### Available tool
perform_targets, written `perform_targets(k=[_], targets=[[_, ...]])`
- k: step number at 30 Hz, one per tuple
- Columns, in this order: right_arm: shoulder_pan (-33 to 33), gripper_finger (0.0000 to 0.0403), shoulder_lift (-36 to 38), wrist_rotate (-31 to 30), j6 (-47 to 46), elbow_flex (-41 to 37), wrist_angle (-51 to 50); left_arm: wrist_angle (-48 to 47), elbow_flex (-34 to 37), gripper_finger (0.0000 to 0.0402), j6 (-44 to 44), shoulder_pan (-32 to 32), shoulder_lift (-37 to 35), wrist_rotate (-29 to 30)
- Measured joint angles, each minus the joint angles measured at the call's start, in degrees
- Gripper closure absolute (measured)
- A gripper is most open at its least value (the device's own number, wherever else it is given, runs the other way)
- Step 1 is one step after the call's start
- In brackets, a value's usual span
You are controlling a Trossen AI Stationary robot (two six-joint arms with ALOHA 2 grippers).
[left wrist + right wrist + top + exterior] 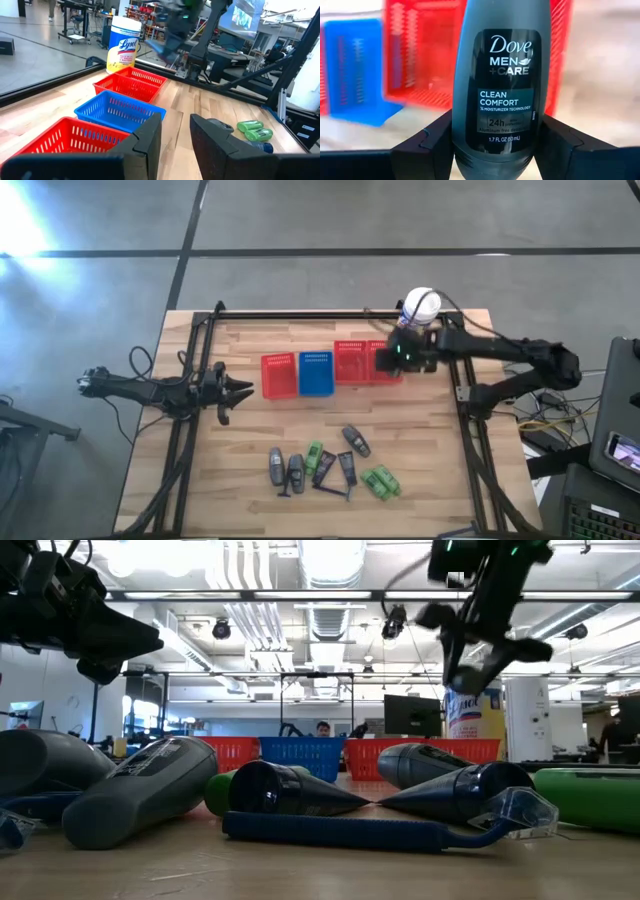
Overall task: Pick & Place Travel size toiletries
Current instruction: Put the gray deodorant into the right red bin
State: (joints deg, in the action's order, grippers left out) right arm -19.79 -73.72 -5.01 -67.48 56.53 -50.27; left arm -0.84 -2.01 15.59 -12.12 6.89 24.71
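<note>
My right gripper (405, 355) hangs above the red baskets (368, 363) at the far right, shut on a grey Dove bottle (502, 75). The other travel size toiletries lie on their sides near the table's front edge: grey bottles (285, 468), green bottles (381, 481), dark tubes (336, 469) and a thin razor (330, 831). My left gripper (175, 137) waits level at the table's left (235, 390), its fingers a little apart with nothing between them. My right gripper pinches the grey bottle between its two fingers (432, 145), on the two narrow sides at the end below the label (463, 142). The fingers slant steeply down and the bottle runs on along them, past their tips. The bottle is lifted clear, over a red basket.
A red basket (278, 375) and a blue basket (316, 373) stand to the left of the two red ones. A white-lidded yellow canister (420, 305) stands at the far right, just behind my right gripper. Bare wood lies between the baskets and the toiletries.
</note>
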Motion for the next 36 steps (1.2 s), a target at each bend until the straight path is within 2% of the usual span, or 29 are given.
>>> perform_targets(k=[2, 5, 17, 22, 27, 31, 36], targets=[[-4.6, 0.0201, -1.9, 2.4, 5.4, 0.2, -0.1, 0.0, 0.0, 0.0294, 0.0, 0.0, 0.0, 0.0], [-7.5, 0.0201, -5.1, 4.7, 10.7, 1.3, 0.1, 0.0, 0.0, 0.0293, 0.0, 0.0, 0.0, 0.0], [-8.4, 0.0196, -16.6, 4.8, 17.9, 4.1, 1.5, 0.0, 0.0, 0.0293, 0.0, 0.0, 0.0, 0.0], [-8.5, 0.0153, -19.4, 4.8, 16.8, 3.9, 1.9, 0.0, 0.0, 0.0294, 0.0, 0.0, 0.0, 0.0], [-7.1, 0.0101, -19.3, 3.6, 17.1, 4.8, 1.8, 0.0, 0.0, 0.0294, 0.0, 0.0, 0.0, 0.0], [-5.3, 0.0066, -16.0, 3.4, 17.7, 5.8, 1.8, 0.0, 0.0, 0.0294, 0.0, 0.0, 0.0, 0.0], [1.3, 0.0042, -10.7, 3.6, 17.2, 6.8, 0.9, 0.0, 0.0, 0.0294, 0.0, 0.0, 0.0, 0.0]])
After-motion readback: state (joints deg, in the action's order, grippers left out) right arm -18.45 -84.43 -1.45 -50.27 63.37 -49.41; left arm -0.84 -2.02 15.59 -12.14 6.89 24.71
